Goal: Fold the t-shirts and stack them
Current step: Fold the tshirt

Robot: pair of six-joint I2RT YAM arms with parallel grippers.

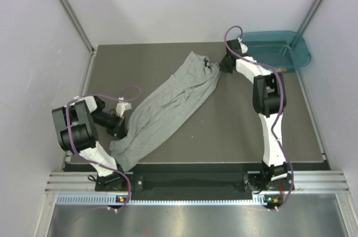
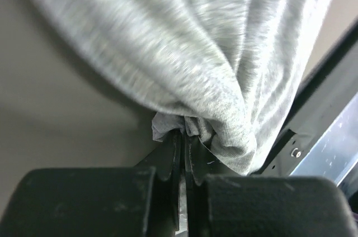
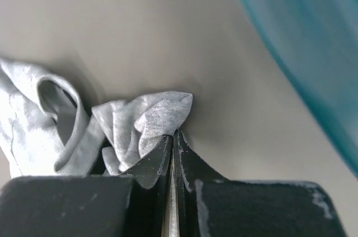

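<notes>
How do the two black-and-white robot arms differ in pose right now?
The left arm is folded up close to its base; the right arm stretches far out beside the teal plastic tub. The left gripper pinches the near end of the light grey cotton t-shirt, the right gripper its far end. Both are shut on fabric.

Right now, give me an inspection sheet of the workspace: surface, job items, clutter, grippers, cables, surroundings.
Surface: dark table, flat, no spills seen.
Job's things: one grey t-shirt, stretched diagonally between the arms, bunched, unfolded.
Clutter: teal tub at the far right corner.
Grippers: left gripper shut on the shirt's near end; right gripper shut on its far end.
Cables: purple cables loop along both arms, off the shirt.
Surroundings: white walls; metal rail at the near edge.
</notes>
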